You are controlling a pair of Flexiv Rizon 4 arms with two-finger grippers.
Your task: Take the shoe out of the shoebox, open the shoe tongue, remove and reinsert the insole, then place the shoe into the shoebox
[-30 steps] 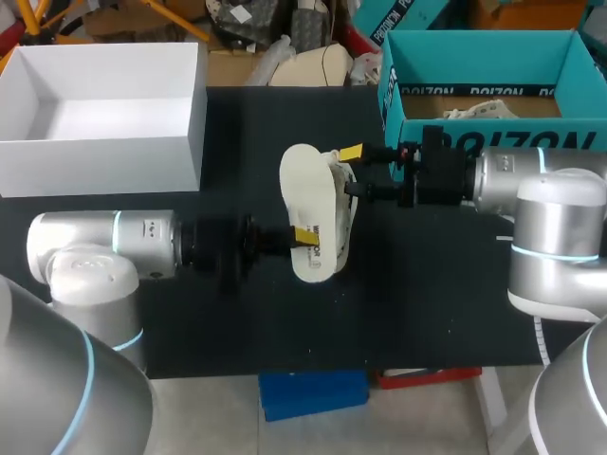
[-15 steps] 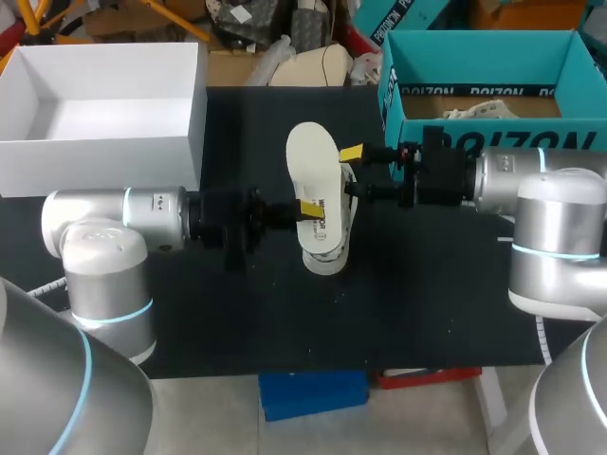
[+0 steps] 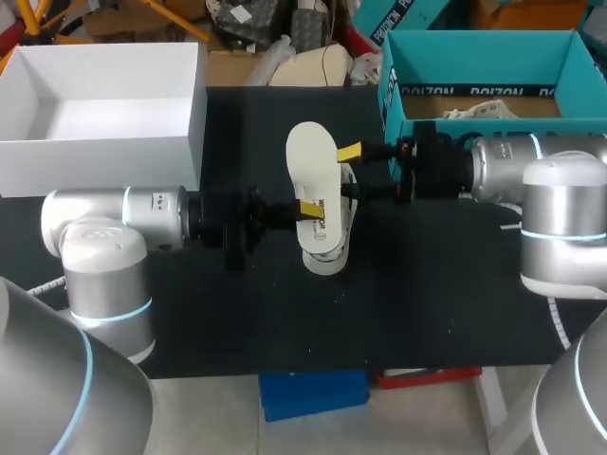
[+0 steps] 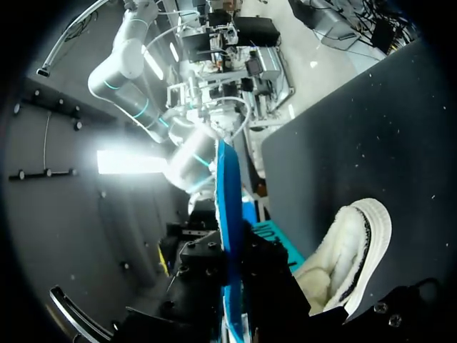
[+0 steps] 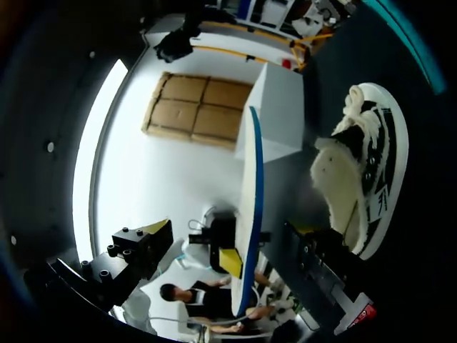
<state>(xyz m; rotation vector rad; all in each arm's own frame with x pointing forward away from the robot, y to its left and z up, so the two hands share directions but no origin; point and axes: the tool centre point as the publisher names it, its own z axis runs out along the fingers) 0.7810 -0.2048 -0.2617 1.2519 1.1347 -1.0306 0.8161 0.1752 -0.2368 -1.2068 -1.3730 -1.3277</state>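
A robotics lab, set up for manipulation trials. Two silver jointed arms, the left arm (image 3: 114,232) and the right arm (image 3: 560,190), each ringed with a glowing blue band, come in from opposite sides over a table (image 3: 427,303) covered in plain black. What lies on it reads as test props rather than goods or belongings: an open white shoebox (image 3: 95,166) at the far left corner, a teal cardboard box (image 3: 389,95) at the far right, and in the middle one white shoe (image 3: 341,227) with its insole (image 3: 313,156) out.
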